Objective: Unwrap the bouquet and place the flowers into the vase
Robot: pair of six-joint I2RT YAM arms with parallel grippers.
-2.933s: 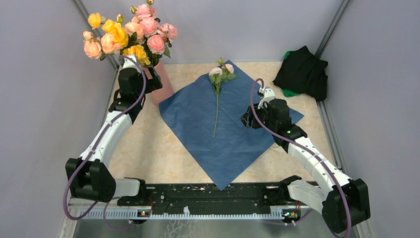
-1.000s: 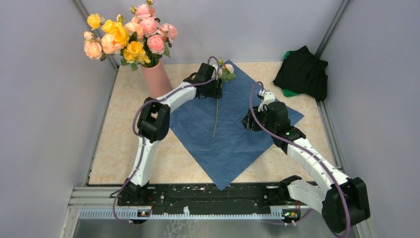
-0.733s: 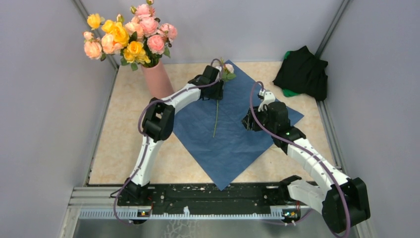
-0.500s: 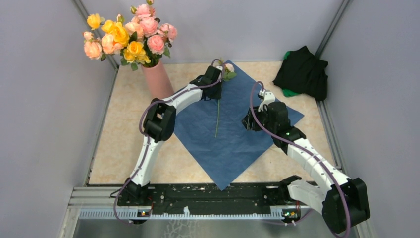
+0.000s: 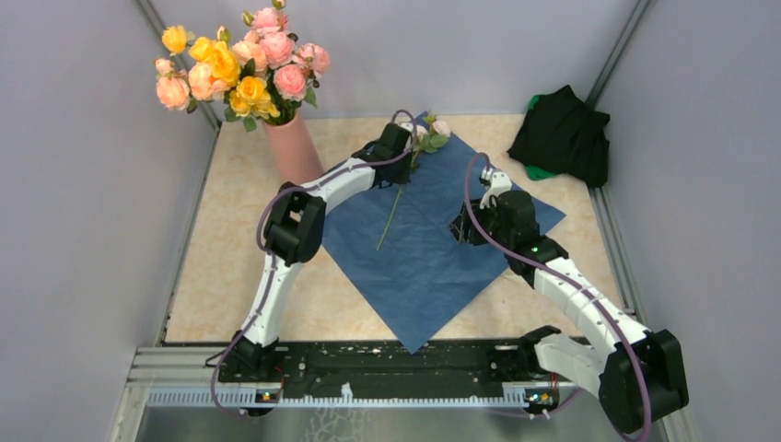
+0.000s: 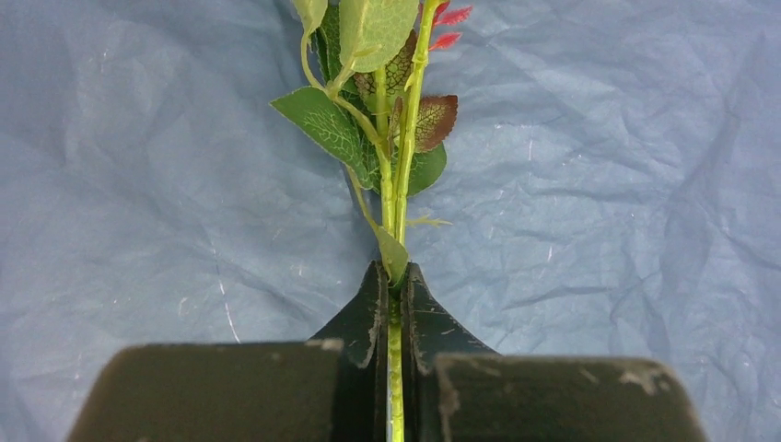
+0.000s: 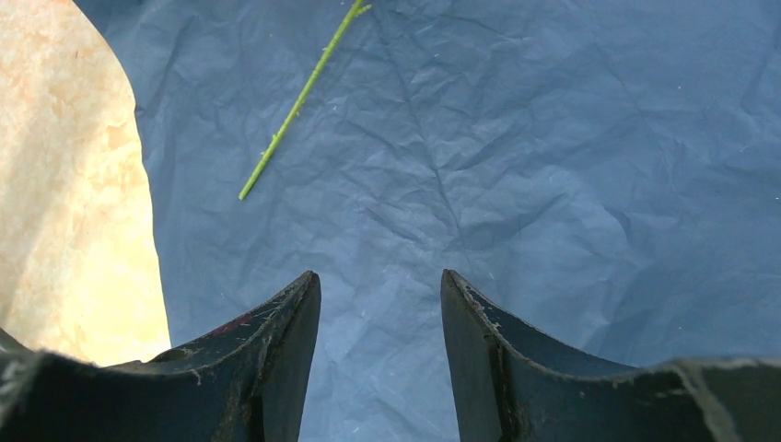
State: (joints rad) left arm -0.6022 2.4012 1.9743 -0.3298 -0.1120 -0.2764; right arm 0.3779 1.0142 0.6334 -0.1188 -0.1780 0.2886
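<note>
The bouquet is unwrapped, its blue paper (image 5: 433,258) spread flat on the table. One of the flowers (image 5: 431,131), a thin green stem with pale pink blooms, slants across the paper. My left gripper (image 5: 403,173) is shut on that stem just below the leaves. In the left wrist view the stem (image 6: 398,184) runs straight between the closed fingers of the left gripper (image 6: 393,276). The salmon-pink vase (image 5: 293,152) stands at the back left, holding yellow and pink flowers (image 5: 239,69). My right gripper (image 7: 380,285) hovers open over the paper, nothing between its fingers; the stem's lower end (image 7: 295,106) lies ahead of it.
A black cloth heap (image 5: 562,133) with a bit of green sits in the back right corner. Grey walls close in the table on three sides. Beige tabletop (image 5: 239,267) shows to the left of the paper.
My left gripper has shut on the stem. The flower has swung: its blooms went right and its lower end went left. The right arm has not moved.
</note>
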